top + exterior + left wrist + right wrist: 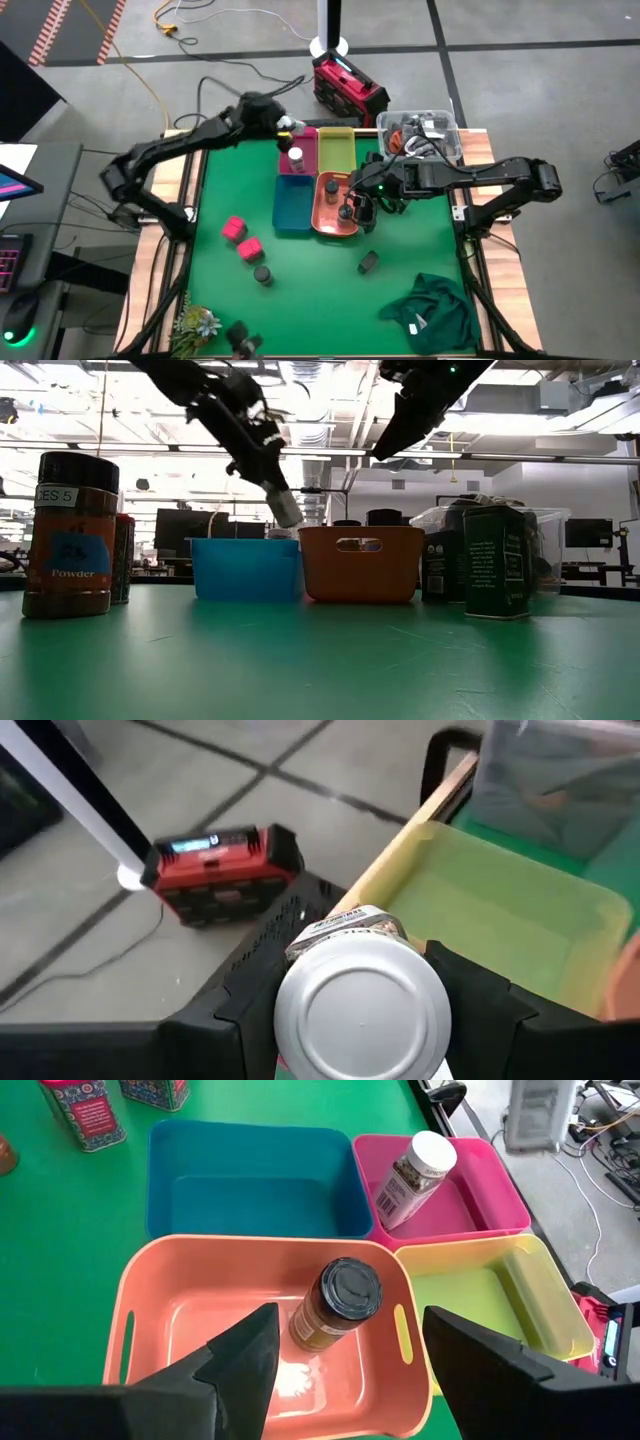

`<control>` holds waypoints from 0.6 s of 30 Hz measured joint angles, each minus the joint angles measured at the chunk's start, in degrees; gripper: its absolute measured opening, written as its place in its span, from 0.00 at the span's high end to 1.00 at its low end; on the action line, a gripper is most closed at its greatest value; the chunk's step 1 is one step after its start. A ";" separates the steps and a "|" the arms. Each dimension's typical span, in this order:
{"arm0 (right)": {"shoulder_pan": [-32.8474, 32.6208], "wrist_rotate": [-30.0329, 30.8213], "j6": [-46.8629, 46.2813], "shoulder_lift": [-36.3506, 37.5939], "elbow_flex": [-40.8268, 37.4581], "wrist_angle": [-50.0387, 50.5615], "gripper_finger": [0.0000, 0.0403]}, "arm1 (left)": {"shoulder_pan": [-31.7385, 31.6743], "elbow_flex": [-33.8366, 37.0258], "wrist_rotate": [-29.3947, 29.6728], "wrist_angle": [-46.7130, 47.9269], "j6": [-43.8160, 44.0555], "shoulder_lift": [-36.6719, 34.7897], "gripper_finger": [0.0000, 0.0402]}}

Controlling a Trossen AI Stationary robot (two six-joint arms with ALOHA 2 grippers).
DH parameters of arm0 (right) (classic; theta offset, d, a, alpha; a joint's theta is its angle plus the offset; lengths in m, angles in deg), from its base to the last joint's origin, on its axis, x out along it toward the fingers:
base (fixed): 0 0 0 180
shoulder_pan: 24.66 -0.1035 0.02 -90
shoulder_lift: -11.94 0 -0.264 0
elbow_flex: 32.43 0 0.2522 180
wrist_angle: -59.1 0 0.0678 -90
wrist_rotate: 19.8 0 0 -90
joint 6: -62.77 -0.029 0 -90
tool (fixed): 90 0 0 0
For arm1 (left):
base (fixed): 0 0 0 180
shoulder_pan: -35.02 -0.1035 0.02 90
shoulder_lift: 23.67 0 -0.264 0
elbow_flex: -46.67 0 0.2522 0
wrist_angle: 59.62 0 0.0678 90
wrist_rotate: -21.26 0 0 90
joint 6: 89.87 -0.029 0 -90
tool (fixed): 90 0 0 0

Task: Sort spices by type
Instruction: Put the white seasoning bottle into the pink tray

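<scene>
My left gripper (287, 126) is shut on a white-capped little jar (360, 1010) above the far end of the pink bin (303, 140). A second white-capped jar (412, 1175) leans in the pink bin. My right gripper (347, 1325) is open over the orange bin (150, 1310). Its fingers hang well above a dark round jar (335, 1302) that stands upright on the bin's floor, and they do not touch it. Two pink-red blocks (241, 238), a dark round jar (262, 274) and a dark tin (368, 262) stand on the green mat. My left gripper pinches the jar's body just below the cap (345, 925) between its two fingers (480, 995), one on each side. The fingers slant down from above. The jar (284, 507) is tilted and lifted clear above the bins.
The blue bin (292, 200) and the yellow-green bin (336, 148) hold nothing. A clear box of cables (420, 130) stands at the far right and a red case (345, 85) on the floor beyond. A green cloth (435, 310), a small plant (195, 322) and a brown powder jar (70, 535) are near the front edge.
</scene>
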 joint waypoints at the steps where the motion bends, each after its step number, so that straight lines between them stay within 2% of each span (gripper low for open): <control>1: -0.01 0.00 0.00 0.00 0.00 0.15 0.31 | -0.38 -2.25 -0.93 2.08 -0.01 2.17 0.50; 4: -0.01 0.00 -0.27 0.00 0.00 1.06 0.31 | -1.68 -8.29 -4.21 9.21 -0.47 8.30 0.50; 8: 0.00 -0.03 -0.90 0.00 0.00 2.20 0.31 | -2.98 -15.10 -5.15 17.23 -1.10 15.19 0.50; 14: -0.04 -0.12 -1.61 0.00 0.00 2.29 0.31 | -3.63 -20.62 -7.75 24.29 -1.90 21.51 0.46; 18: -0.04 -0.13 -1.97 0.00 0.00 2.75 0.31 | -3.36 -22.33 -8.26 28.26 -3.25 23.66 0.47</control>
